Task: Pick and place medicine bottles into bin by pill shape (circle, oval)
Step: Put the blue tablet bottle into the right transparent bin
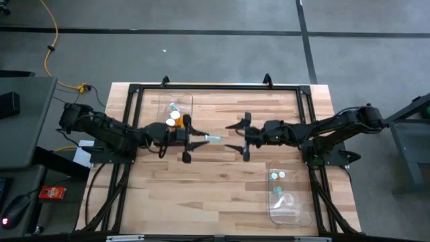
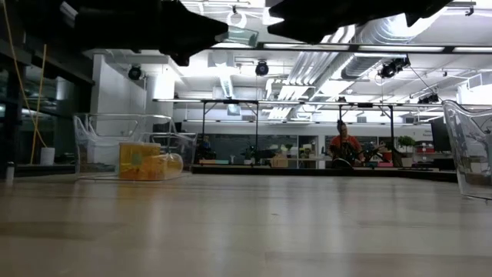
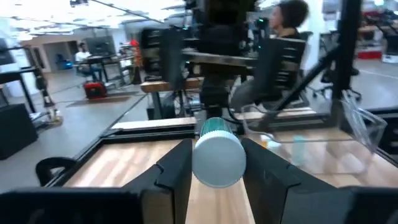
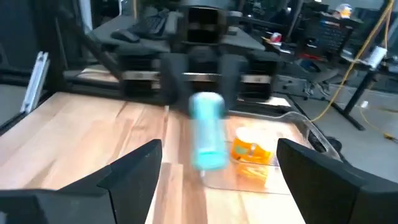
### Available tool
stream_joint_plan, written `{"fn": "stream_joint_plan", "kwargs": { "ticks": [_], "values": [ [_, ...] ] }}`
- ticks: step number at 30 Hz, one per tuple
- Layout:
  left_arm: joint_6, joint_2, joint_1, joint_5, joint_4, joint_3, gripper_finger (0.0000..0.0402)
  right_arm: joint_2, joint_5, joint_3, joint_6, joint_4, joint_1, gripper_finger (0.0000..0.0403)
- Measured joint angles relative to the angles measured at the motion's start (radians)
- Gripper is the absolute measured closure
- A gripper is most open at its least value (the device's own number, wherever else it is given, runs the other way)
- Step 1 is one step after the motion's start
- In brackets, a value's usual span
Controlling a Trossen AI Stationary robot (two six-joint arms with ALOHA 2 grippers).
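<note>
High view: left gripper (image 1: 199, 139) clamped on a teal bottle (image 1: 213, 139), right gripper (image 1: 240, 137) spread apart — a sloppy handoff could drop it.

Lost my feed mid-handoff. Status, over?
Left gripper shut on teal bottle, held mid-table above the wood. Right gripper open, facing it, not touching. Amber bottles and a pale one in left bin; mostly pale ones in right bin. Nothing between.

You will find no legible text, label, brand, number or sign anywhere here; the amber bottles' labels (image 2: 141, 160) are too blurred to read.
</note>
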State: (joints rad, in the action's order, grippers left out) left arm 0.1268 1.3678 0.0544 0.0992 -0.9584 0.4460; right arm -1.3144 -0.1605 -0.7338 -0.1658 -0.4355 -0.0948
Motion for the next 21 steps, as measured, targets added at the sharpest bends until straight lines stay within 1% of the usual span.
{"fn": "stream_joint_plan", "kwargs": {
  "ticks": [2, 5, 6, 7, 9, 11, 13, 15, 18, 21],
  "values": [
    [-0.015, 0.001, 0.022, 0.004, -0.031, -0.011, 0.0291, 0.000, -0.048, 0.000, -0.021, 0.008, -0.027, 0.0091],
    [-0.045, 0.001, 0.040, -0.003, -0.041, -0.011, 0.0291, 0.000, -0.185, 0.000, -0.034, 0.032, -0.053, 0.0091],
    [-0.045, 0.001, 0.043, -0.017, -0.040, -0.011, 0.0291, 0.000, -0.217, 0.000, -0.034, 0.040, -0.057, 0.0091],
    [-0.045, 0.001, 0.044, -0.029, -0.040, -0.011, 0.0291, 0.000, -0.227, 0.000, -0.030, 0.044, -0.058, 0.0091],
    [-0.046, 0.001, 0.043, -0.048, -0.041, -0.011, 0.0291, -0.001, -0.204, 0.000, -0.024, 0.041, -0.056, 0.0091],
    [-0.058, 0.001, 0.043, -0.054, -0.041, -0.011, 0.0291, -0.015, -0.148, 0.000, -0.026, 0.012, -0.049, 0.0091],
    [-0.084, 0.001, 0.044, -0.051, -0.055, -0.011, 0.0291, -0.039, -0.098, 0.000, -0.038, -0.023, -0.040, 0.0091],
    [-0.104, 0.001, 0.044, -0.049, -0.092, -0.011, 0.0291, -0.078, -0.071, 0.000, -0.046, -0.070, -0.030, 0.0091],
    [-0.122, 0.001, 0.043, -0.051, -0.103, -0.007, 0.0291, -0.134, -0.067, 0.000, -0.078, -0.138, -0.027, 0.0091],
    [-0.127, 0.001, 0.043, -0.058, -0.102, -0.005, 0.0291, -0.161, -0.066, 0.000, -0.115, -0.239, -0.030, 0.0091]
  ]
}}
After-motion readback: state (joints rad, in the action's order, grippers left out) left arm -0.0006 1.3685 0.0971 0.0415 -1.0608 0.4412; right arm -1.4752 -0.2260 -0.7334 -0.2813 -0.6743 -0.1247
